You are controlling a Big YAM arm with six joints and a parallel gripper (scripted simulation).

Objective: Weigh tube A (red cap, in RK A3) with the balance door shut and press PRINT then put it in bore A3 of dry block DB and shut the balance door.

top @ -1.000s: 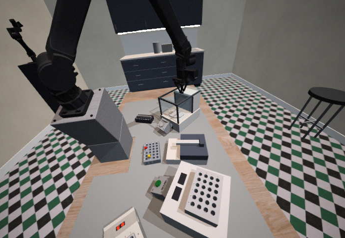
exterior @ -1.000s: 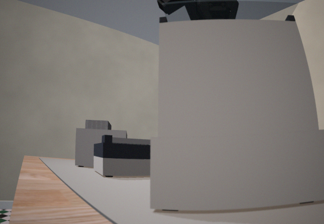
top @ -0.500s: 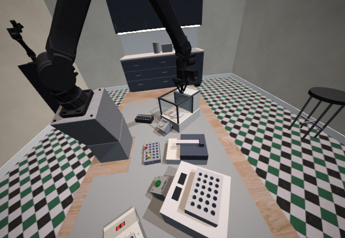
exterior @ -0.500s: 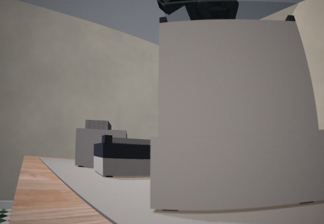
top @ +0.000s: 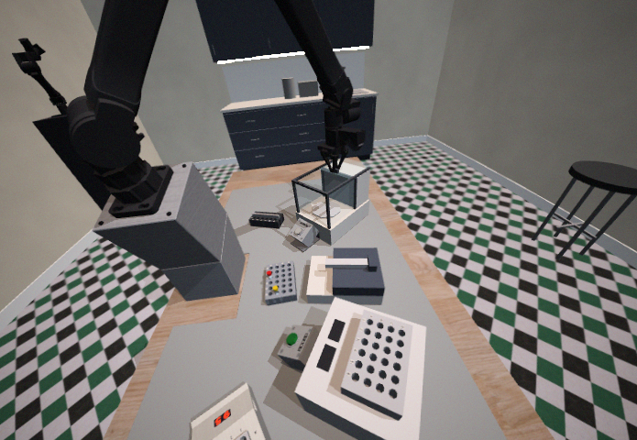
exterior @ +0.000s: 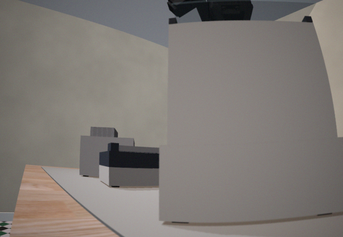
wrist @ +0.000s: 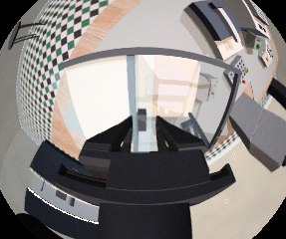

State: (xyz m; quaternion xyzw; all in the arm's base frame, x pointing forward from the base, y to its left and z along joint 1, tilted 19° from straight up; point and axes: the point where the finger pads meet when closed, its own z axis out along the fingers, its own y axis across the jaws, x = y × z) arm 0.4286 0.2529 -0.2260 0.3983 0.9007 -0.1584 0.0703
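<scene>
1. Over on the left, the arm's grey pedestal [top: 202,228] [wrist: 264,130] stands by the bench mat [top: 214,342] [exterior: 73,178] [wrist: 147,30].
2. Next along is the tube rack [top: 280,299] [wrist: 234,75]; tube A, red cap [top: 269,272] [wrist: 243,82] showing, is in it, plus a yellow-capped tube [top: 275,288] [wrist: 248,70].
3. Gripper [top: 334,168] [wrist: 143,119] points down at the top of the glass-boxed balance [top: 350,220] [exterior: 252,111] [wrist: 138,51]; fingers slightly open, gripping nothing; a small dark tab [wrist: 142,119] shows between them, can't tell if they touch it.
</scene>
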